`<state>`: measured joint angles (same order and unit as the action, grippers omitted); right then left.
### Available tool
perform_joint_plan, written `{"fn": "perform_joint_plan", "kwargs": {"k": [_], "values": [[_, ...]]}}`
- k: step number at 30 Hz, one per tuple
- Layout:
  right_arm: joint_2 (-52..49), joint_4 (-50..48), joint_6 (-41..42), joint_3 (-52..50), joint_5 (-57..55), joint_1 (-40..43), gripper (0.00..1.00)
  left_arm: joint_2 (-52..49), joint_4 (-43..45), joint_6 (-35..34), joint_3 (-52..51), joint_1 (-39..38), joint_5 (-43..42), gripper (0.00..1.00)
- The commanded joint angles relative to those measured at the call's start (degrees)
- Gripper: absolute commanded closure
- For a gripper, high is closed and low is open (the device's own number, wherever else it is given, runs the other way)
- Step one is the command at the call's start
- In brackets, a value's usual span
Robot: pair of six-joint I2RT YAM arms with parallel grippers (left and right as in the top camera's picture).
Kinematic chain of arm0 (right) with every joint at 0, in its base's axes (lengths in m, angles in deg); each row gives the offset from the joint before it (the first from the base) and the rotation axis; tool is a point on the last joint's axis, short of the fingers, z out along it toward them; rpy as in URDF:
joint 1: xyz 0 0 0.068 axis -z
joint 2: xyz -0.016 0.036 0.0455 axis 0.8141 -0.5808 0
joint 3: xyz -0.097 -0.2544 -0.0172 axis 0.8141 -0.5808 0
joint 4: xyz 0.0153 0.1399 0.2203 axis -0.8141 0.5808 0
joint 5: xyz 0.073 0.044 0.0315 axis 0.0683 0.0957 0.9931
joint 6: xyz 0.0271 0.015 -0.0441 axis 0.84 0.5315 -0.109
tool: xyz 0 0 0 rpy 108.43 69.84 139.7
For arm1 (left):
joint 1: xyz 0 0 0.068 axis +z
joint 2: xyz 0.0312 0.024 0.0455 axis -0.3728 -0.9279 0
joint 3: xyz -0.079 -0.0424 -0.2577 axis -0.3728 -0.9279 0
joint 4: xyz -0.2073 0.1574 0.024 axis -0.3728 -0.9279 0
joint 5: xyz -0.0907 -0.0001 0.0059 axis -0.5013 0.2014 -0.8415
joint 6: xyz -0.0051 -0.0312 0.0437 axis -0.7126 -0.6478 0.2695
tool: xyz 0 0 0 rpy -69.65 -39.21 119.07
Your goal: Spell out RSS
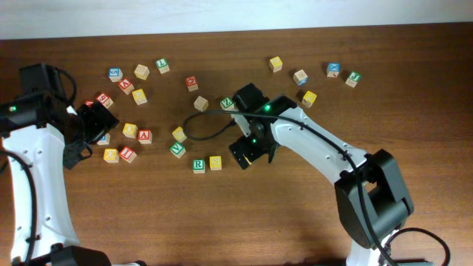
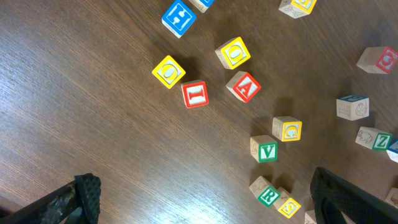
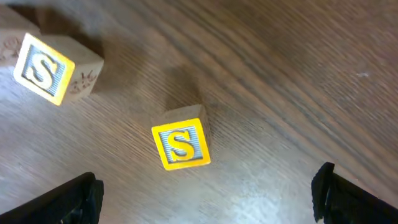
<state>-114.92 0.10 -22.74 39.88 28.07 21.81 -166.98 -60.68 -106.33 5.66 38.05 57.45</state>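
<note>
The green R cube [image 1: 198, 165] and a yellow S cube [image 1: 215, 162] sit side by side on the table, R on the left. Both also show in the left wrist view, the R cube [image 2: 268, 195] and the S cube [image 2: 289, 207]. A second yellow S cube [image 3: 180, 145] lies apart from the first S cube [image 3: 42, 68] in the right wrist view. My right gripper [image 3: 208, 199] is open and empty just above and in front of it. In the overhead view the right gripper [image 1: 247, 151] hides that cube. My left gripper [image 1: 90, 124] is open and empty at the left, also seen in the left wrist view [image 2: 208, 211].
Several other letter cubes are scattered at the back and left: a green V cube [image 1: 177, 150], a yellow cube [image 1: 179, 134], a red A cube [image 2: 243, 86], a red I cube [image 2: 194, 94], a yellow O cube [image 2: 168, 71]. A black cable [image 1: 199, 125] loops by the right arm.
</note>
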Motion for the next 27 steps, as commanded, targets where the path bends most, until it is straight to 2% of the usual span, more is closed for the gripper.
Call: {"fn": "perform_joint_plan", "kwargs": {"k": [1, 4, 8, 15, 16, 19, 27], "values": [[0.1, -3.0, -3.6, -3.1, 1.0, -0.7, 0.0, 0.4, 0.1, 0.5, -0.3, 0.1, -0.2, 0.01], [0.1, -6.8, -3.1, -6.0, 0.8, -0.7, 0.01, 0.4, 0.1, 0.5, -0.3, 0.1, -0.2, 0.01], [-0.2, -10.4, -2.0, -8.0, 0.8, -0.7, 0.14, 0.4, 0.1, 0.5, -0.3, 0.1, -0.2, 0.01], [-3.6, -14.0, 0.8, -8.0, 0.9, -0.7, 0.23, 0.4, 0.1, 0.5, -0.3, 0.1, -0.2, 0.01], [-4.1, -13.9, 1.5, -8.0, 0.9, -0.7, 0.29, 0.4, 0.1, 0.5, -0.3, 0.1, -0.2, 0.01], [-4.2, -14.0, 2.2, -8.0, 0.8, -0.7, 0.37, 0.4, 0.1, 0.5, -0.3, 0.1, -0.2, 0.01], [-4.2, -14.6, 14.7, -8.0, -0.2, -0.7, 0.58, 0.4, 0.1, 0.5, -0.3, 0.1, -0.2, 0.01]]}}
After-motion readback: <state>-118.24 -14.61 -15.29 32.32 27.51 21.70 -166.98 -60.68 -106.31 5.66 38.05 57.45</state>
